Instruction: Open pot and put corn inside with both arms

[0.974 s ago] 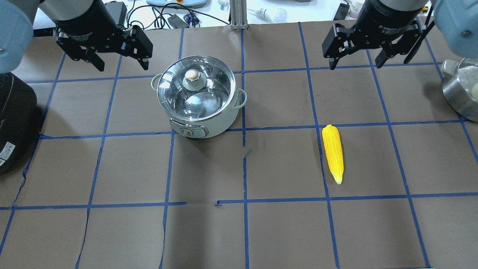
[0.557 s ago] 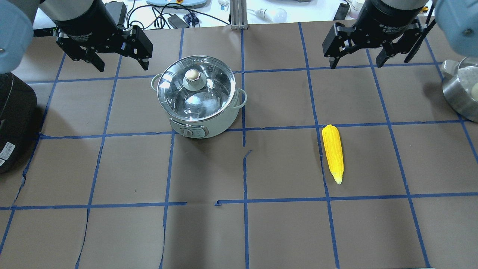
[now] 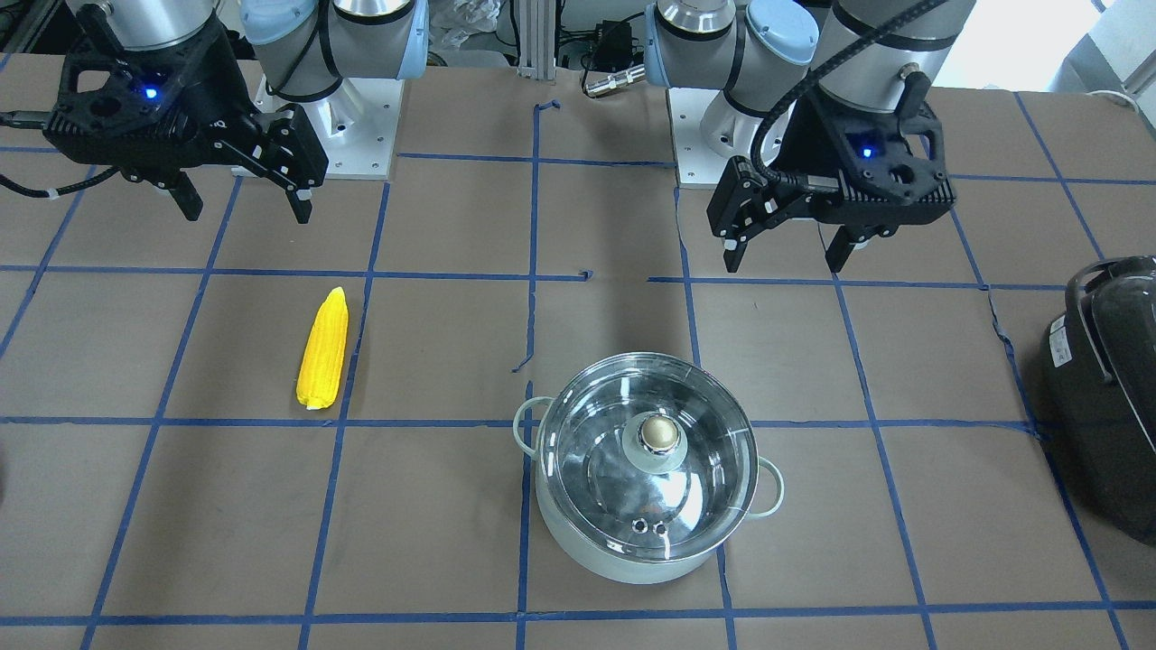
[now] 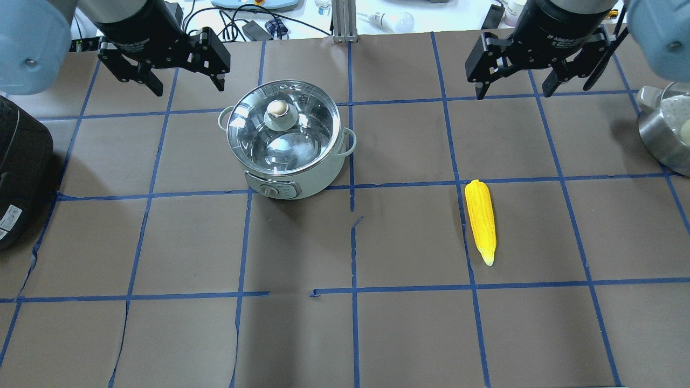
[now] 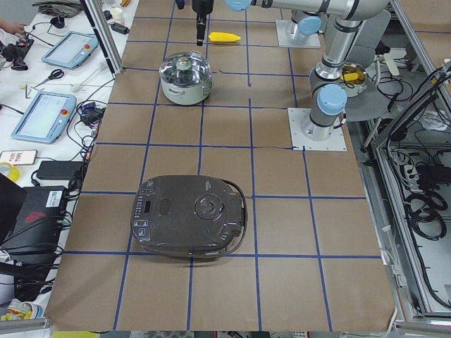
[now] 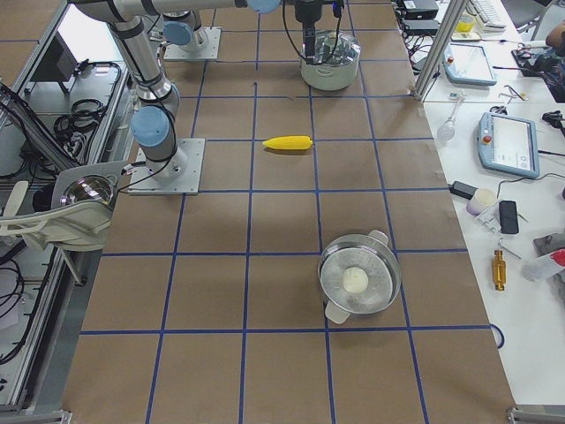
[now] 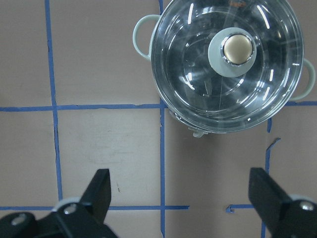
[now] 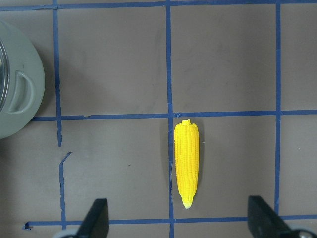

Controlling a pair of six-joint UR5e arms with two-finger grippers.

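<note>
The pot [image 4: 318, 182] stands left of the table's middle, its glass lid [image 4: 302, 145] on and the brass knob [image 4: 278, 108] on top. The corn [image 4: 481, 221] lies flat on the brown mat to the right, its tip pointing to the near side. My left gripper [image 4: 188, 86] hangs open and empty above the mat, behind and left of the pot. Its wrist view shows the lid [image 7: 198, 74] ahead of the open fingers [image 7: 99, 191]. My right gripper [image 4: 513, 94] hangs open and empty beyond the corn, which shows in its wrist view [image 8: 186, 165].
A black appliance [image 4: 16, 172] with a handle sits at the left edge. A steel bowl [image 4: 660, 140] with a pale ball in it sits at the right edge. Blue tape lines divide the mat. Cables and tablets lie beyond the far edge.
My left gripper has moved right and farther away, closer to the pot's far left side. The right gripper, the pot and the corn have not moved.
</note>
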